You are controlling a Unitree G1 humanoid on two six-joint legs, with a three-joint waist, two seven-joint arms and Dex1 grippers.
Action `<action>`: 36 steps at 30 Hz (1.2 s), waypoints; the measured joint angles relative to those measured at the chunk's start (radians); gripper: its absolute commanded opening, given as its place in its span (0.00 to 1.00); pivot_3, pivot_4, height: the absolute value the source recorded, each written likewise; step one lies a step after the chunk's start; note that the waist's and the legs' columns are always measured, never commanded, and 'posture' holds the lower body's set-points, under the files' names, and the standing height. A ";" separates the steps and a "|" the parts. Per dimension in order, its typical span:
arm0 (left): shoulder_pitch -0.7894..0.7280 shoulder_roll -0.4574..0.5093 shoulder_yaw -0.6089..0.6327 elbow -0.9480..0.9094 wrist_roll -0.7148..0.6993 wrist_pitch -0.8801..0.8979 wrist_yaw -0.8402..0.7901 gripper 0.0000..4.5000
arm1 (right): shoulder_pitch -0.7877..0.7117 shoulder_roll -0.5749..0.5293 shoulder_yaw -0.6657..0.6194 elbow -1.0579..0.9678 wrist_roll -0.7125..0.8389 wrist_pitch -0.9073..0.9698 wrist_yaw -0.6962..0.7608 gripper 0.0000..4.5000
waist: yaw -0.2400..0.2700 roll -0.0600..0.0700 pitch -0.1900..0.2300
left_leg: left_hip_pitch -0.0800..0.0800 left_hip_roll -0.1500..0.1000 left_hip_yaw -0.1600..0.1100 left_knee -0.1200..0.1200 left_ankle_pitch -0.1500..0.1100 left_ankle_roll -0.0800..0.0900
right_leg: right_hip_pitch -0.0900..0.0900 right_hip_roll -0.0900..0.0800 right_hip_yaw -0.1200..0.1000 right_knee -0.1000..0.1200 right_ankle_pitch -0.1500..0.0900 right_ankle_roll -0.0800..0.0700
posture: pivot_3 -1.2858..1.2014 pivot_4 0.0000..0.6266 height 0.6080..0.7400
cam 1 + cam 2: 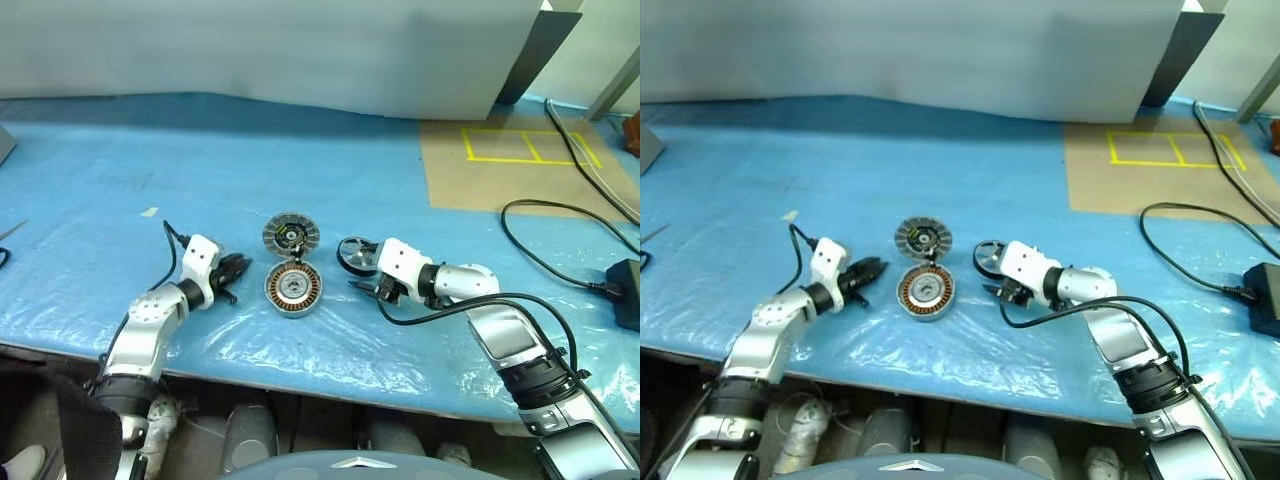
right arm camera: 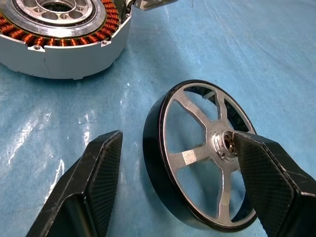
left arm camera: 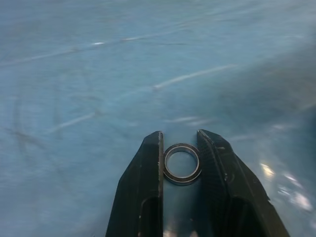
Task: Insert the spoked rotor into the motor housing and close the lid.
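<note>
- We see a desk (image 1: 300, 160) with a shiny blue plastic sheet over it
- The motor housing (image 1: 293, 289) sits flat near the front edge of the desk, and we can see its copper wire ring
- The lid (image 1: 291, 235) lies just behind the motor housing, very close to it, with its dark face up
- The spoked rotor (image 2: 197, 153) is on the desk to the right of the motor housing, tipped up on its edge
- The right pincer (image 2: 175, 163) is wide open around the spoked rotor, with one finger by the hub and the other finger apart from the rim
- The left pincer (image 3: 180, 158) is to the left of the motor housing, and it is closed on a small ring (image 3: 182, 163)
- A black cable (image 1: 560, 250) lies on the far right of the desk
</note>
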 measured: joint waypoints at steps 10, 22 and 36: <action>0.082 0.063 0.056 -0.287 -0.133 -0.004 -0.096 0.15 | 0.000 -0.035 -0.009 0.010 0.008 -0.023 0.003 0.82 | -0.001 -0.009 0.005 | -0.005 0.000 0.000 0.003 0.000 0.000 | -0.005 0.001 -0.001 0.002 0.001 0.000 | 0.52 0.24 1.00; 0.007 0.032 -0.102 -0.321 -0.081 -0.035 -0.129 0.15 | 0.012 -0.034 -0.010 0.011 0.009 -0.029 -0.016 0.82 | -0.002 -0.010 0.006 | -0.003 0.000 0.001 0.004 0.001 -0.001 | -0.003 0.002 -0.001 0.003 0.003 0.003 | 0.52 0.24 1.00; 0.007 0.017 -0.164 -0.118 0.004 -0.183 -0.194 0.15 | 0.091 -0.038 -0.033 -0.060 0.009 -0.004 -0.065 0.82 | 0.003 -0.010 0.005 | -0.002 0.000 0.000 0.005 0.001 -0.001 | 0.000 0.001 0.000 0.003 0.003 0.002 | 0.52 0.24 1.00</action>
